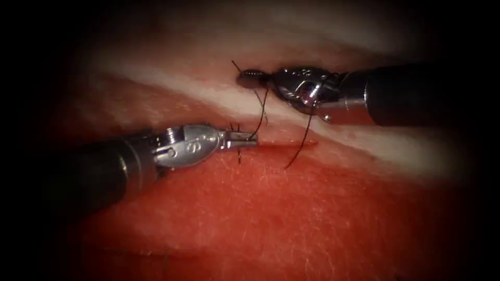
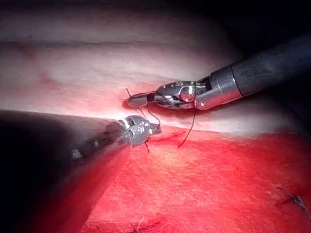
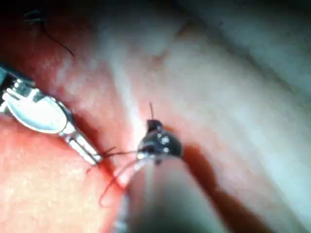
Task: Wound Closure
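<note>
The tissue point(image 1: 291, 224) is red in front and pale behind, and the cut point(image 1: 289, 144) runs as a thin line between the two parts. At the cut's left end my left tool point(image 1: 251, 139) has its jaws shut on the dark thread point(image 1: 262, 112). That thread rises to my right tool point(image 1: 249, 79), whose jaws are shut on it over the pale tissue, a short end poking out beyond them. A second strand point(image 1: 302, 143) drapes over the right tool's wrist and trails down across the cut. The same pair shows as left tool point(image 2: 154, 128) and right tool point(image 2: 136, 100) in every view.
Short thread ends point(image 1: 239, 156) stick out of the tissue beside the left tool's tip. An earlier stitch with cut ends point(image 2: 291, 199) sits further along on the red tissue. Both shafts lie low over the tissue, one from each side.
</note>
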